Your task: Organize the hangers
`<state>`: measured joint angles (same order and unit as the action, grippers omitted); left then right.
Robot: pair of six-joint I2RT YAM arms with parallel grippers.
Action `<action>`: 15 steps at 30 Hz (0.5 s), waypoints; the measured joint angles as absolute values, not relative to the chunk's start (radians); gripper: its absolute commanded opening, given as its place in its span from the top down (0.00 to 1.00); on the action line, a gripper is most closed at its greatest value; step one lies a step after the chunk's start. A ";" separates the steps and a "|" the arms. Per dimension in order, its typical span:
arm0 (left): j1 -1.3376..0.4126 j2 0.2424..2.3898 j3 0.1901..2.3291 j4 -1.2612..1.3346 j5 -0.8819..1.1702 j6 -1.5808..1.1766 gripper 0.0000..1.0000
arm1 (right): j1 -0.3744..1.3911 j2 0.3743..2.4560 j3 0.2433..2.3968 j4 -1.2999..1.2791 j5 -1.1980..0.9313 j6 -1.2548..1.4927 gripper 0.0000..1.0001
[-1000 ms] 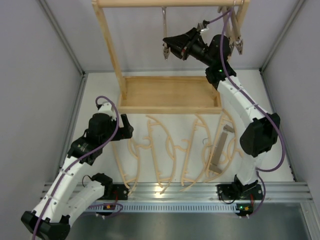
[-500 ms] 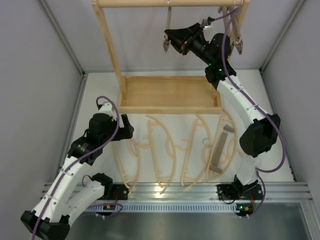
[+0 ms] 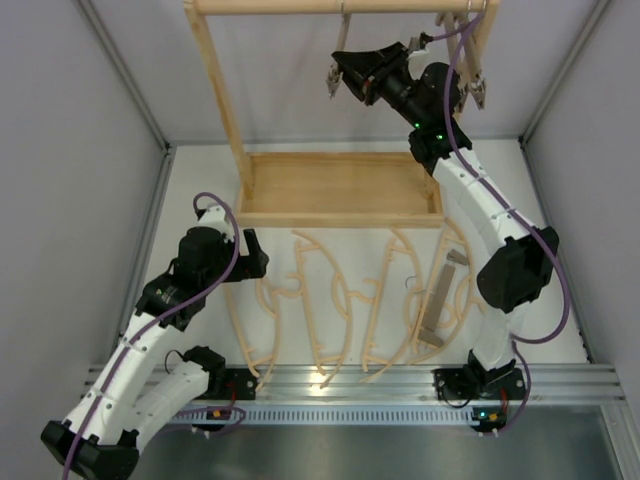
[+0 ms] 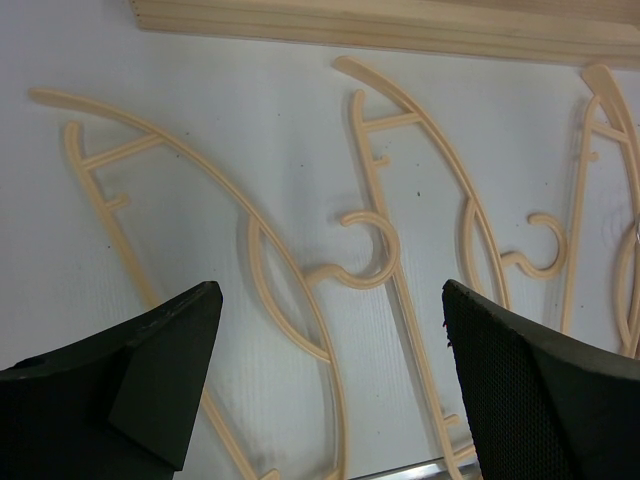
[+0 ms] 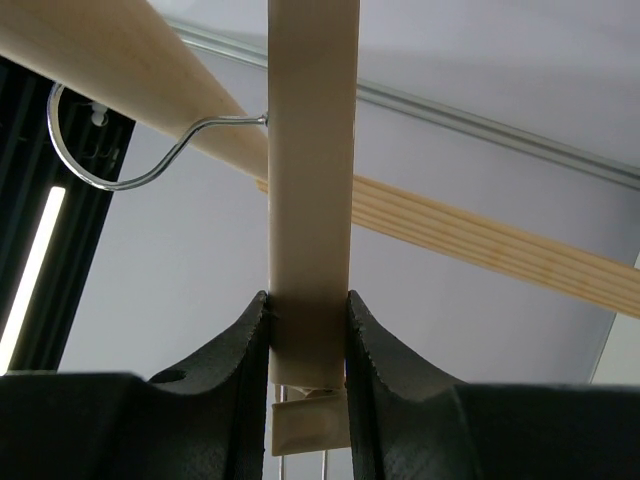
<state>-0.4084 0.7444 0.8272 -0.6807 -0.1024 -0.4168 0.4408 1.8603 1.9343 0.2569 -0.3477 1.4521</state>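
My right gripper [image 3: 342, 72] is raised to the rack's top rail [image 3: 270, 6] and is shut on a straight clamp-bar hanger [image 3: 336, 45]. In the right wrist view the fingers [image 5: 240, 350] pinch the bar [image 5: 310, 180], and its metal hook [image 5: 110, 165] curls over the rail [image 5: 110, 55]. Other clamp-bar hangers [image 3: 478, 75] hang at the rail's right end. One clamp bar [image 3: 440, 295] lies on the table. Four pale curved hangers [image 3: 330, 300] lie side by side on the table. My left gripper [image 3: 250, 250] is open and empty above them; the hangers [image 4: 300, 265] show between its fingers [image 4: 150, 380].
The pale wooden rack stands at the back with its tray base [image 3: 340, 215] just beyond the hangers on the table. Grey walls close in both sides. A metal rail [image 3: 350, 385] runs along the near edge by the arm bases.
My right gripper has lifted the clamp bar up and slightly right, closer to the top rail. The left arm has not moved.
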 measured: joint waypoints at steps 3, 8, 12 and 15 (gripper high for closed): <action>-0.410 0.744 0.827 -0.681 -0.102 -0.417 0.05 | 0.441 1.863 1.934 0.240 -0.330 1.452 1.00; -0.414 0.744 0.827 -0.681 -0.102 -0.417 0.05 | 0.441 1.864 1.934 0.234 -0.310 1.452 0.98; -0.415 0.744 0.827 -0.681 -0.103 -0.417 0.05 | 0.441 1.870 1.934 0.223 -0.305 1.452 0.93; -0.417 0.744 0.827 -0.681 -0.104 -0.417 0.05 | 0.441 1.874 1.934 0.212 -0.303 1.452 0.90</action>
<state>-0.4168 0.7444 0.8272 -0.6807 -0.1036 -0.4168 0.4412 1.8736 1.9343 0.2115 -0.3031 1.4517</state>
